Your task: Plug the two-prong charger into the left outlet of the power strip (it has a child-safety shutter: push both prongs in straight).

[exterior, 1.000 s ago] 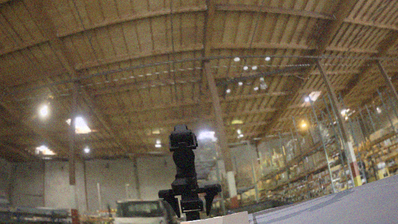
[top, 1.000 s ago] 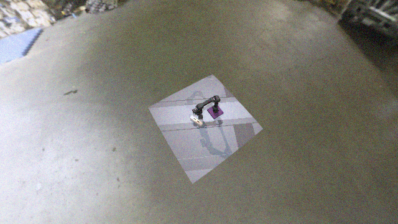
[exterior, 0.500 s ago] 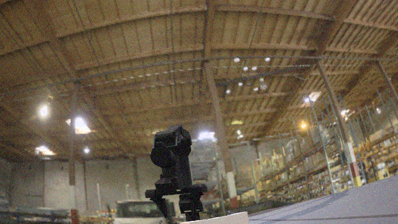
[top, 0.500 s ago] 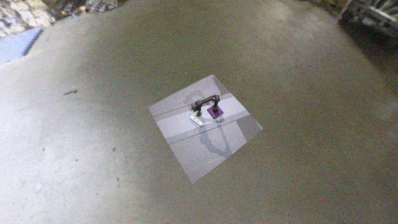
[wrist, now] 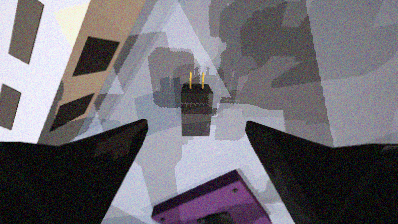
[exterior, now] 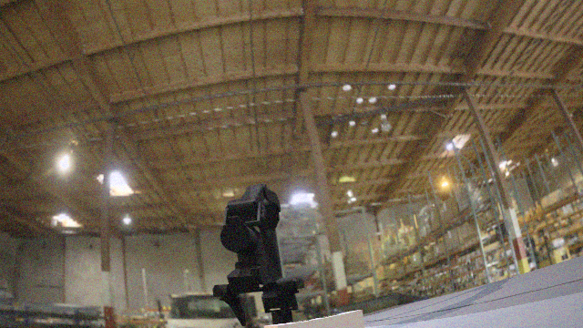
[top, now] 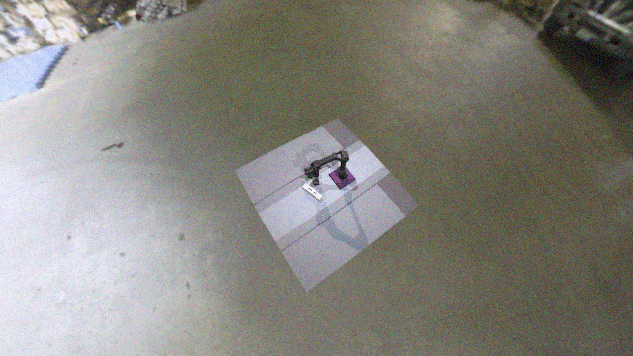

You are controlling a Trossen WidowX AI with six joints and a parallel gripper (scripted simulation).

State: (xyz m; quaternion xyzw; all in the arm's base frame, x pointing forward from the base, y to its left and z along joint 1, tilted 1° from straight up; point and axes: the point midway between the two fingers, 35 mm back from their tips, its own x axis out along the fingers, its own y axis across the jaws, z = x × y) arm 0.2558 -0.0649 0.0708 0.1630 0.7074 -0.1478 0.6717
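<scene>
Open end effector lined up over the charger, grasp still to be made

Top: The arm (top: 327, 160) reaches out from its purple plate (top: 348, 183) (wrist: 220, 197), and the end effector (top: 316, 182) (exterior: 264, 314) (wrist: 197, 124) hangs just beside the white strip (top: 313, 191) (exterior: 337, 320) (wrist: 50, 65) on the bench (top: 307, 267) (exterior: 524, 314) (wrist: 300, 125). The charger is too small to pick out here.

Exterior: The fingers stand spread above the strip's near edge, pointing down. Neither the charger nor the bench spot under the fingers shows, so height is hard to judge from here.

Wrist: The end effector is released, with nothing between its fingers. The charger (wrist: 196, 112) lies beyond the fingertips, roughly midway between them, apart from the strip, its two brass prongs (wrist: 190, 80) pointing away from the purple plate. The step in hand looks like the pick-up. Keep that centring on the way down, square the pads to the body's sides, and close on the body only, well clear of the prongs. A skewed grip would probably carry over to the shutter, where both prongs must enter together and straight, so alignment deserves the patience now.
</scene>
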